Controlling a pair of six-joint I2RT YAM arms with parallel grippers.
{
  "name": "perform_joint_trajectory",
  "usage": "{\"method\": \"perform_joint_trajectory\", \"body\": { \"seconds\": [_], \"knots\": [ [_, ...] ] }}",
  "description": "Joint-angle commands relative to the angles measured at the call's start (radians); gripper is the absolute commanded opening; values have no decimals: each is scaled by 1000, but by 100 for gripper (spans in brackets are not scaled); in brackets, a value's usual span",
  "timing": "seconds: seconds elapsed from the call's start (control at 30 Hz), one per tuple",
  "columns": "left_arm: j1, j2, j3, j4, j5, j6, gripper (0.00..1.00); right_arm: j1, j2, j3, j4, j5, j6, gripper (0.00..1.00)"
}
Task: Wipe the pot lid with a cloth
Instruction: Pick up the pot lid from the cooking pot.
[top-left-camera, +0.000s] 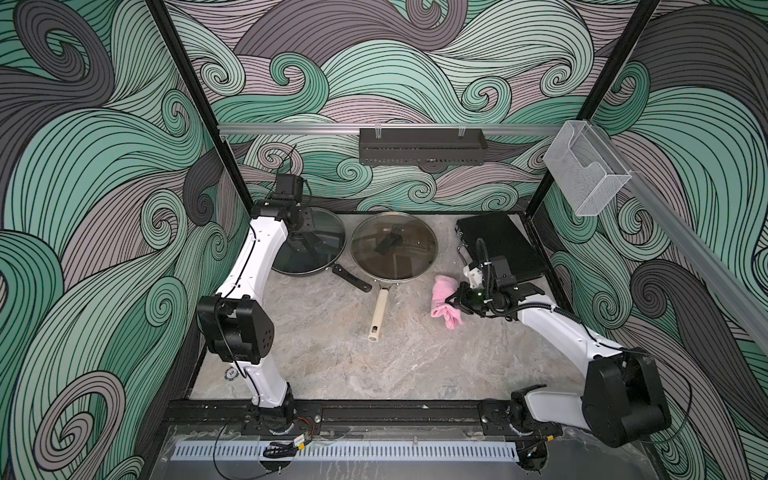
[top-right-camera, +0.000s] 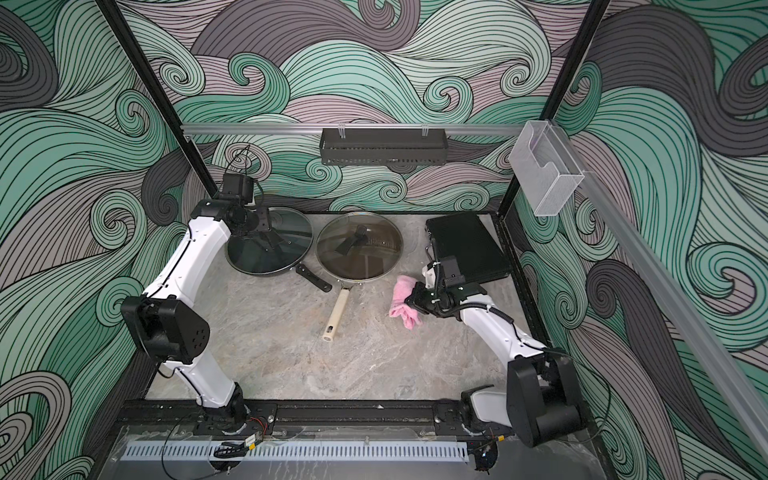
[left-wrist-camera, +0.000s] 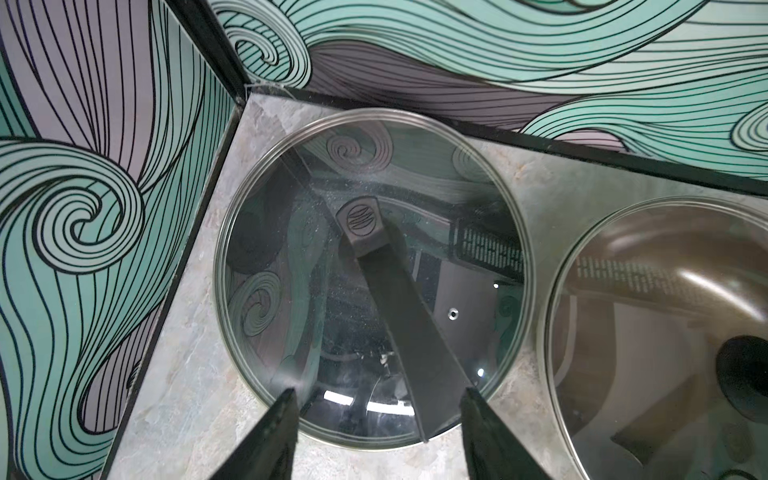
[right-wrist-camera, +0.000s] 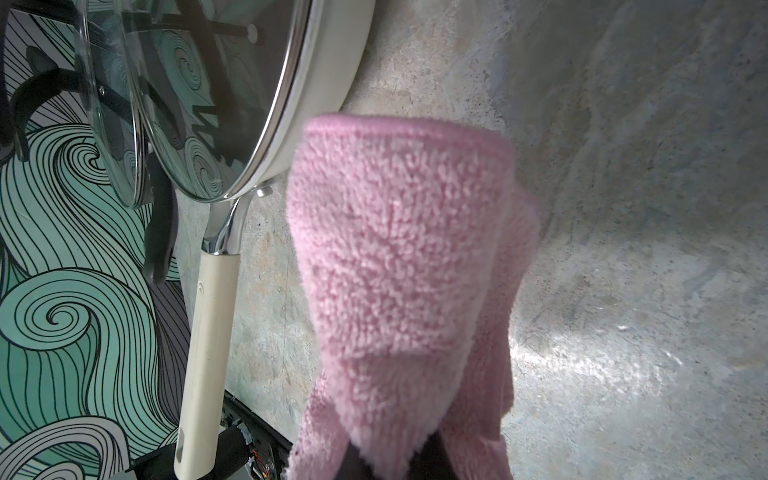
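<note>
My right gripper (top-left-camera: 455, 300) squeezes the cloth (top-left-camera: 443, 287) at 3 o'clock, my empty left gripper (left-wrist-camera: 380, 392) hangs spread over the pot lid (left-wrist-camera: 291, 270) at 11 o'clock, so I should carry the cloth across slowly.

- A small round tag (top-left-camera: 232, 368) beside the left arm (top-left-camera: 249, 257) shows a number, too tiny to read for sure.
- The black lid handle (left-wrist-camera: 395, 299) has a round wavy-line mark, no letters.
</note>
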Motion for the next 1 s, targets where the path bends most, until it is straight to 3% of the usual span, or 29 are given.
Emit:
{"method": "perform_joint_trajectory", "body": {
  "seconds": [0.0,0.7,0.97],
  "knots": [
    [6,48,30,-18,37,-11,64,9,15,26,-3,2,-12,0],
    [70,405,351,-9,66,-106,64,10,122,87,-8,4,-6,0],
    [68,443,359,-39,111,-102,64,10,146,95,-2,-6,-6,0]
  ]
}}
